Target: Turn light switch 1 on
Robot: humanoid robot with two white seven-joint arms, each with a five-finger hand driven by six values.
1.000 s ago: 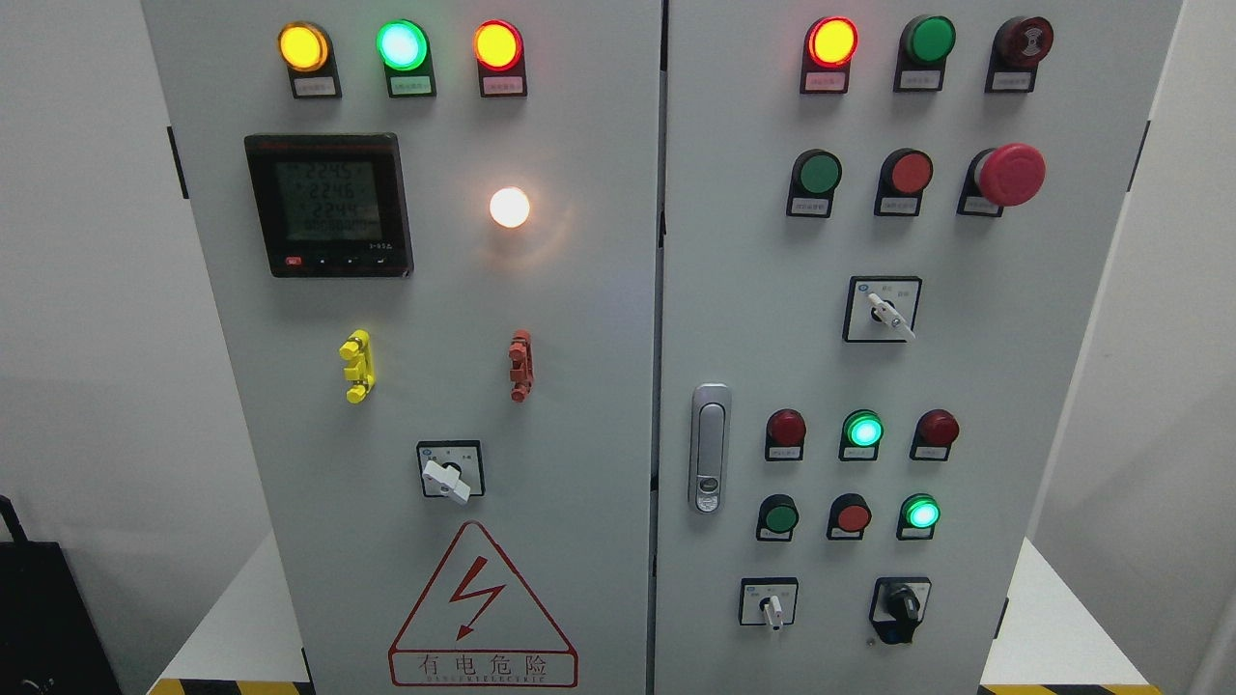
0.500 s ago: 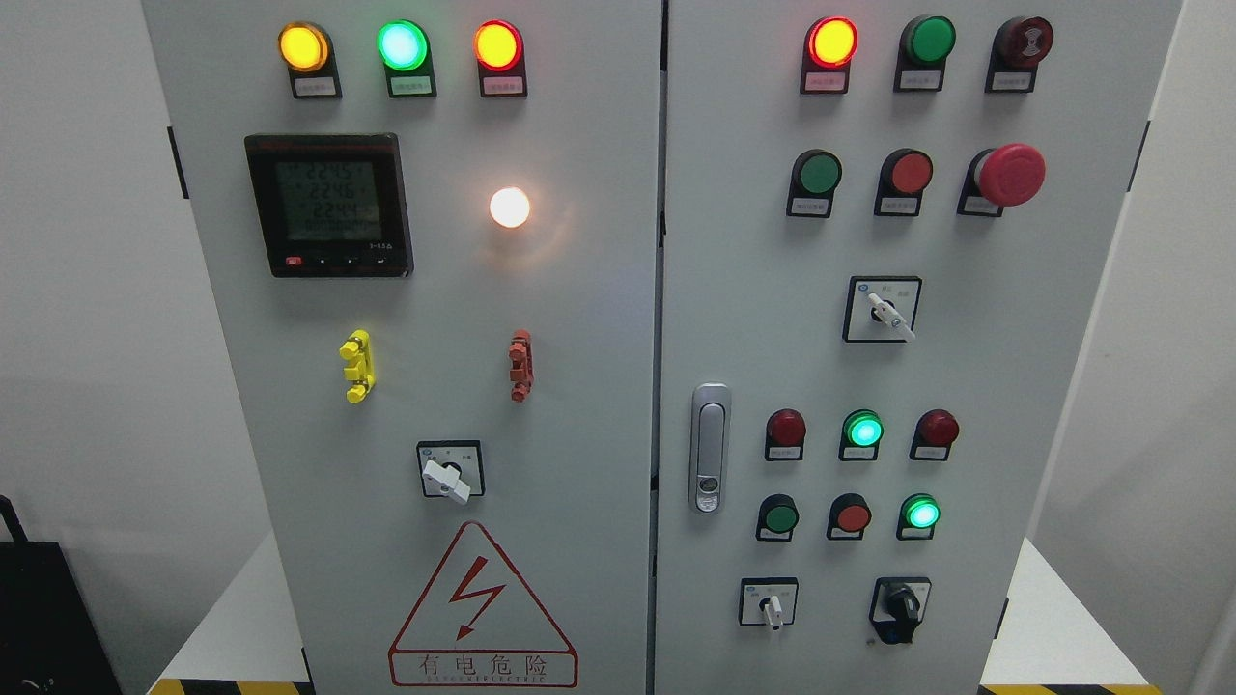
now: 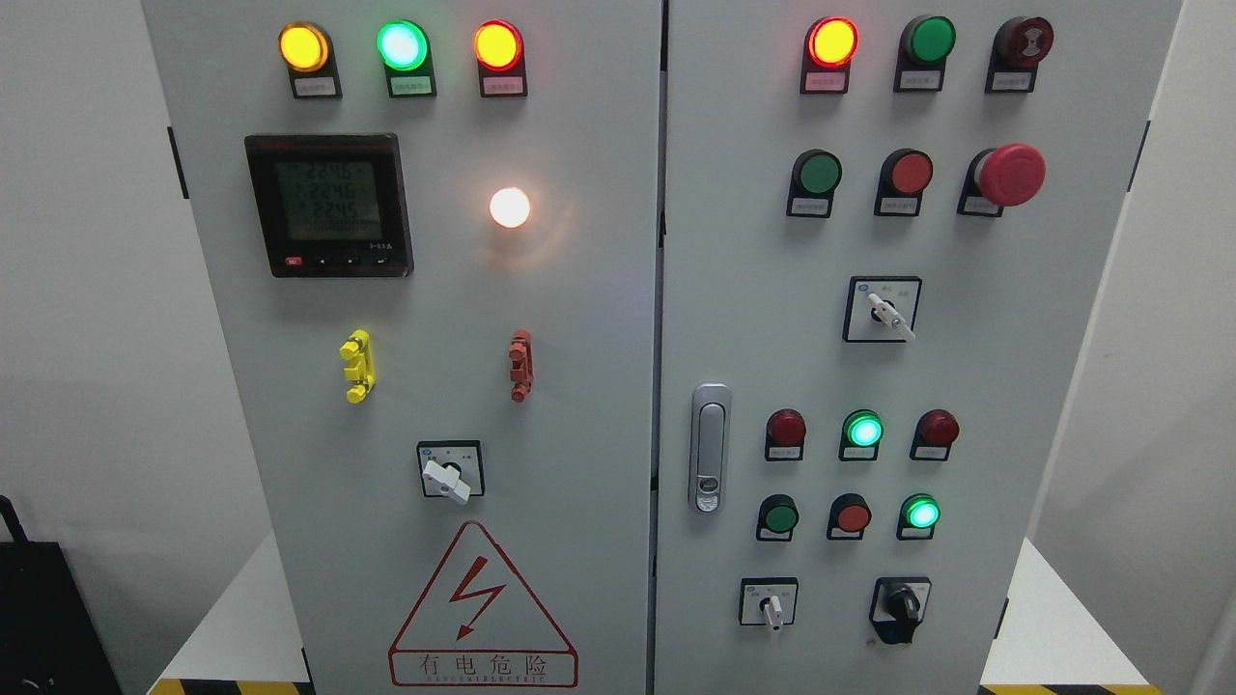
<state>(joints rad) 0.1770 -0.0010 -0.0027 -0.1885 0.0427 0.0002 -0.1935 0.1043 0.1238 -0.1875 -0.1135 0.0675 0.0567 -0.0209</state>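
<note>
White walls flank a grey two-door control cabinet (image 3: 579, 386) that fills my head view; all controls sit on the door faces, where a standing operator can reach them. Neither of my hands shows, so I can't tell how their fingers stand. Left door: a meter (image 3: 328, 205) up top for reading, and a white lamp (image 3: 509, 207) glowing beside it. Which control is "light switch 1" I can't confirm, the labels being too small. Best guess: the white rotary selector (image 3: 447, 480) lower on the left door, its lever angled to lower right. A lit lamp would fit a switch already on, or an unrelated indicator.
</note>
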